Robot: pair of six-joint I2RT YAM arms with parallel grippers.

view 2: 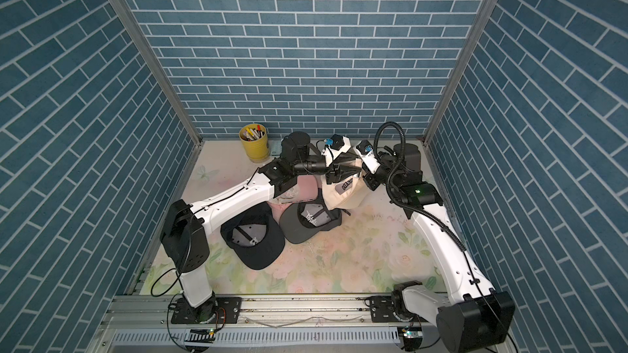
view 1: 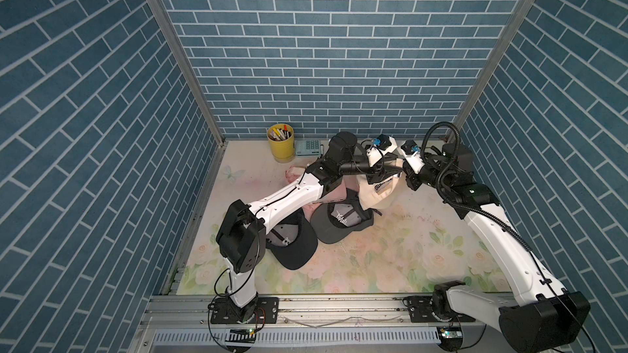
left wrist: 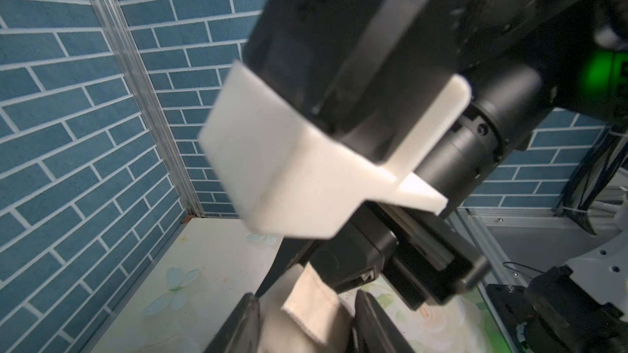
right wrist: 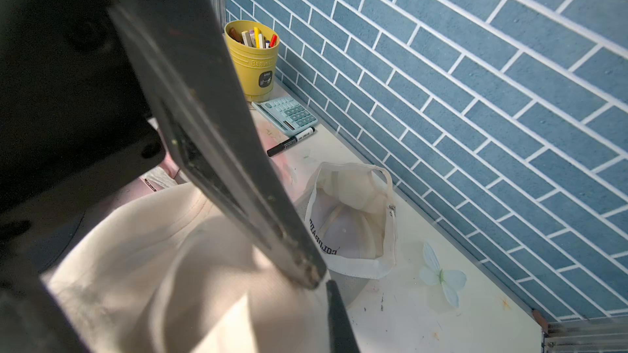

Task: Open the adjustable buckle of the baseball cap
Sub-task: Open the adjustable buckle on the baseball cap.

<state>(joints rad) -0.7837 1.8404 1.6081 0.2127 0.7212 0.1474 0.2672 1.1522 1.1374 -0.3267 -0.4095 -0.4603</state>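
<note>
The cap (view 1: 377, 193) (view 2: 343, 191), a cream one, hangs above the back right of the bench (view 1: 390, 259), lifted between the two arms that meet over it. Its dark label faces up in both top views.

The right fingers (right wrist: 238, 181) are closed, and their tips pinch the cream cloth (right wrist: 153, 266) at the cap's edge. In the left wrist view the left fingers (left wrist: 244, 327) stand apart with a folded cream band of the cap (left wrist: 306, 300) between them. I cannot tell whether they press it.

The left arm (view 1: 289, 195) reaches across a pink cap (view 1: 295, 174) to get there; the right arm (view 1: 492, 232) comes in from the other side.

Below the held cap a grey cap (view 1: 336, 229) lies on the bench, overlapping the pink one. Just beside it, nearer the left arm's base, a black cap (view 1: 295, 246) lies with its opening up.

A second cream cap (right wrist: 353, 219) lies upside down by the back wall, with a small metal buckle (right wrist: 391, 208) on its strap.

In the back left corner stand a yellow cup (view 1: 281, 151) (right wrist: 253, 62) of pens, a calculator (view 1: 307, 147) (right wrist: 287, 113) just beside it, and a marker (right wrist: 290, 140) lying next to that.
</note>
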